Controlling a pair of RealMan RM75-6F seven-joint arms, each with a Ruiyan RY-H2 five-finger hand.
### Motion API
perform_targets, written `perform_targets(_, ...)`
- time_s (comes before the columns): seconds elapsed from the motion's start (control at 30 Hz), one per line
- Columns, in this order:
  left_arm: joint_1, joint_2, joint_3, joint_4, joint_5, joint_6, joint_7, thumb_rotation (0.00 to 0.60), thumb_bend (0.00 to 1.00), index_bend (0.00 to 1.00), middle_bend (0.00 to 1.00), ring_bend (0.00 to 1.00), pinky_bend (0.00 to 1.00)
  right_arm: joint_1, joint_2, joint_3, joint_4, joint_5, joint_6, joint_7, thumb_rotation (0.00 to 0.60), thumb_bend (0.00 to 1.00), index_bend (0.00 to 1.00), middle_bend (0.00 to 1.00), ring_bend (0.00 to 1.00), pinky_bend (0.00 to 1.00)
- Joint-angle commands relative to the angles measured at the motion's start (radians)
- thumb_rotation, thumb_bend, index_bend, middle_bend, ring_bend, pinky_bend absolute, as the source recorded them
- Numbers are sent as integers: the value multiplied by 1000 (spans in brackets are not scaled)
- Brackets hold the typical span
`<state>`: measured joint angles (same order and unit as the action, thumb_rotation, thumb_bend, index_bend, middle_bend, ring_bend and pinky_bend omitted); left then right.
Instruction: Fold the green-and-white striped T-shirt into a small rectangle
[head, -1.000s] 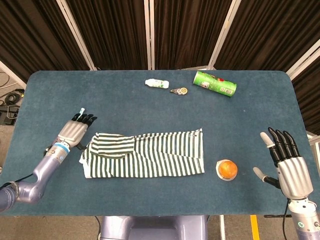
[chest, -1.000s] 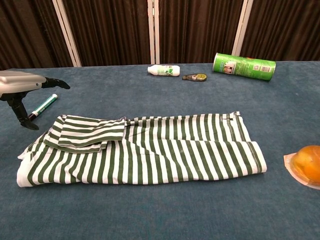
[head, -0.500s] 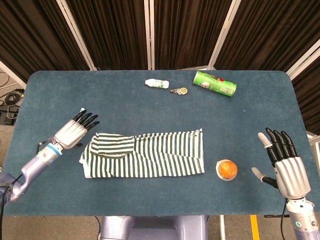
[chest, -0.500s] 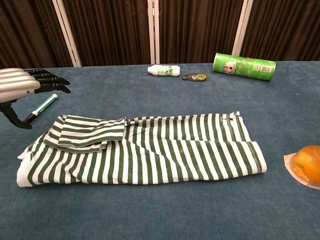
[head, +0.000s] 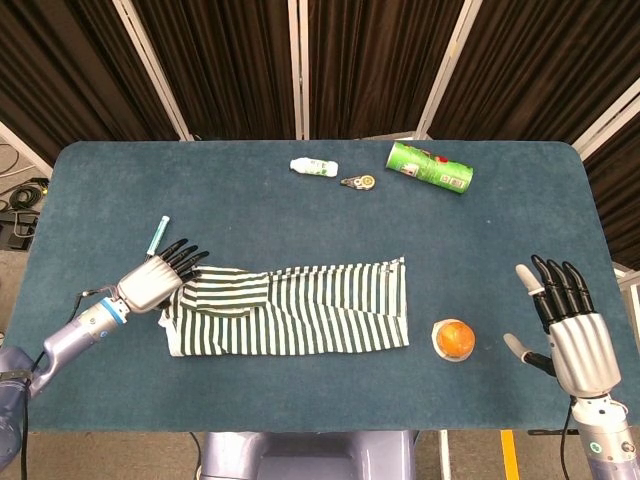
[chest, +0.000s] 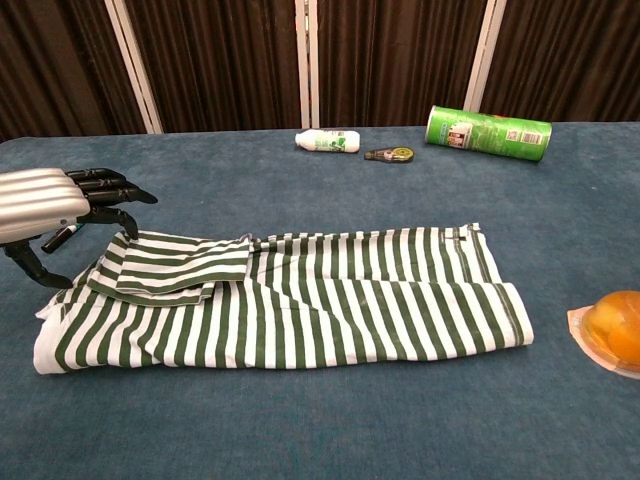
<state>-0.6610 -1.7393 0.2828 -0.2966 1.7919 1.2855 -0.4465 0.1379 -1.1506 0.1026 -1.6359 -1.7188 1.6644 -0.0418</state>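
Our left hand (head: 155, 281) has slid in from about 9 o'clock over the last second, fingers spread and holding nothing, now right at the left end of the shirt (head: 290, 309) lying mid-table as a long strip, so we're probably lining up the next fold, while our right hand (head: 575, 335) hangs open at 4 o'clock.

The left hand (chest: 45, 205) is cut by the left edge of the chest view, so its wrist and arm are out of that picture, and it covers most of the marker (head: 157, 238) there. The right hand (head: 572, 325) shows only in the head view. The orange thing (chest: 612, 330) at the near right is clipped by the chest view's right edge. Print on the green can (head: 429, 167) and the small white bottle (head: 314, 167) at the far side is too small to read
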Motion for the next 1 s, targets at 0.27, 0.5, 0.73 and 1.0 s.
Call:
perform_targets(0.27,1,-54,-3,77,10,-10,-12,600,62,268,0,0,0,-2,4,4,1,7,4,9,600,10,119,7,0,0)
perform_targets(0.5,3,-52,1,99,18,-13,1,600,62,261,0,0,0,-4,6,7,2,11,6,14,600,10,119,7,0,0)
perform_targets(0.73,4,-47,0,105,21,-18,6,600,61,235,0,0,0,-4,5,7,0,8,8,8,600,10,119,7,0,0)
perform_targets(1.0,10,-70,1,111,23,-38,23,600,61,234,0,0,0,-6,4,7,-2,3,14,3,600,10,119,7,0,0)
